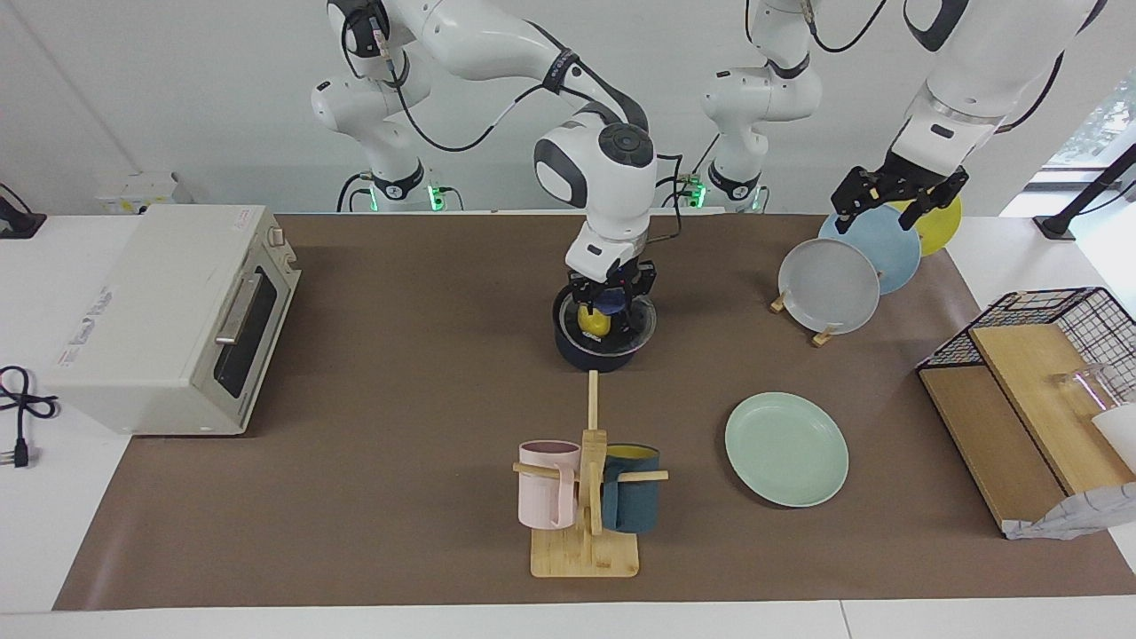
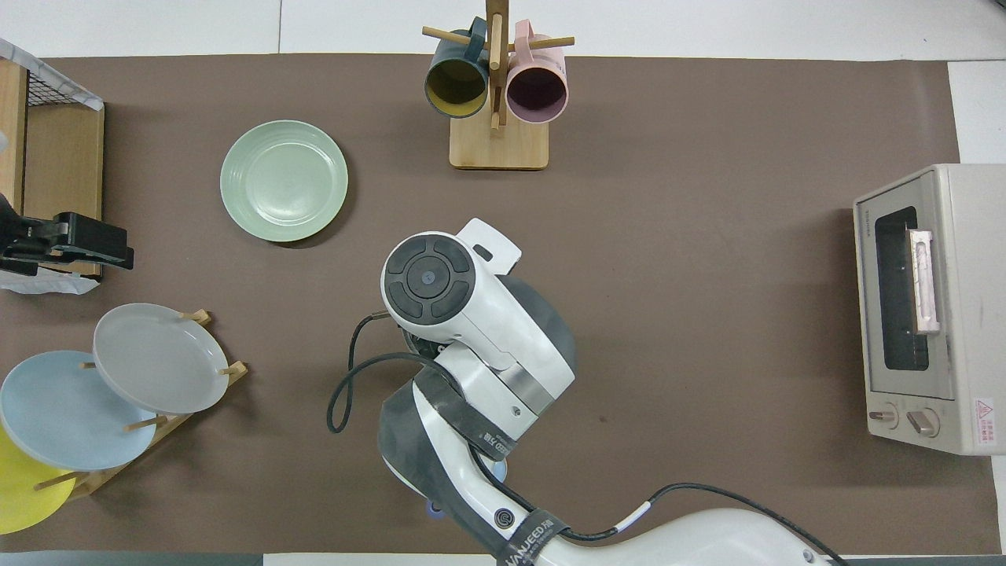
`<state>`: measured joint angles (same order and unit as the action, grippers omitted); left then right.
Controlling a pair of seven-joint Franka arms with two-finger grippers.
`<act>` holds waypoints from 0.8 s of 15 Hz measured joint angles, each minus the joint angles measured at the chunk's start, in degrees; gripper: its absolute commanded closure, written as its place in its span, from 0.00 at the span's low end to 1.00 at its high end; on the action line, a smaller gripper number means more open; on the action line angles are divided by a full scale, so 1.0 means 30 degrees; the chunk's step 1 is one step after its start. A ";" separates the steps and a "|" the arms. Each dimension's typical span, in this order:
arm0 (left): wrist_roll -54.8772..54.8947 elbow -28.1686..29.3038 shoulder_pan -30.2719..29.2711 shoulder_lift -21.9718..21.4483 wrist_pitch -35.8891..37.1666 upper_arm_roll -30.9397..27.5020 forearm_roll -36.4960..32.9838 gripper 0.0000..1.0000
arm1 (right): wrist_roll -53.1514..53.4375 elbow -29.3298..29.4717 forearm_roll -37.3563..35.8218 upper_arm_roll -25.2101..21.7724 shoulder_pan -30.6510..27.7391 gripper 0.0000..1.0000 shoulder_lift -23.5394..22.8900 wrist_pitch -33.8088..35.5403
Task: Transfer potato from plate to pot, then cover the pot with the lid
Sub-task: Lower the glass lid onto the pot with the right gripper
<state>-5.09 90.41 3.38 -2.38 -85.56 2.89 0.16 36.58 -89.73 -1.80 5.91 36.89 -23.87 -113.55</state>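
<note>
A brown mat (image 1: 399, 497) is spread over a white table (image 1: 53, 532), with a plain white wall (image 1: 177, 80) seen at the robots' end. The pot (image 1: 604, 342) is set on the mat near the middle of the table, and the potato (image 1: 593, 321) is seen inside it through the glass lid (image 1: 641, 324) resting on the rim. The right gripper (image 1: 611, 300) is lowered onto the lid and closed on its blue knob; in the overhead view this arm hides the pot. The plate (image 1: 786, 448) lies bare on the mat, farther from the robots than the pot and toward the left arm's end. The left gripper (image 1: 893, 193) is held up near the rack of upright plates (image 1: 828, 286); whether its fingers are open cannot be told. A mug stand (image 1: 586, 497) is placed farther out than the pot, a toaster oven (image 1: 169, 319) at the right arm's end, and a wire shelf (image 1: 1047, 373) at the left arm's end.
</note>
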 measured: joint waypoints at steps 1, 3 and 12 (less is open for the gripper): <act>-0.0001 0.0000 0.0000 0.0000 0.0000 0.0000 0.0030 0.00 | 0.0002 -0.0105 0.0002 -0.0004 -0.0004 1.00 0.0068 0.0001; -0.0012 0.0000 0.0000 0.0000 0.0000 -0.0002 0.0259 0.00 | 0.0013 -0.0244 0.0020 -0.0005 -0.0036 1.00 0.0152 0.0041; -0.0020 0.0001 -0.0006 0.0000 0.0000 -0.0191 0.0503 0.00 | 0.0570 -0.0569 0.0488 -0.0039 -0.0130 1.00 0.0344 0.0263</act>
<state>-5.15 90.42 3.37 -2.38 -85.56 2.32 1.67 38.29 -91.44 -0.34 5.79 36.50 -22.84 -112.76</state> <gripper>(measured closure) 0.000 0.344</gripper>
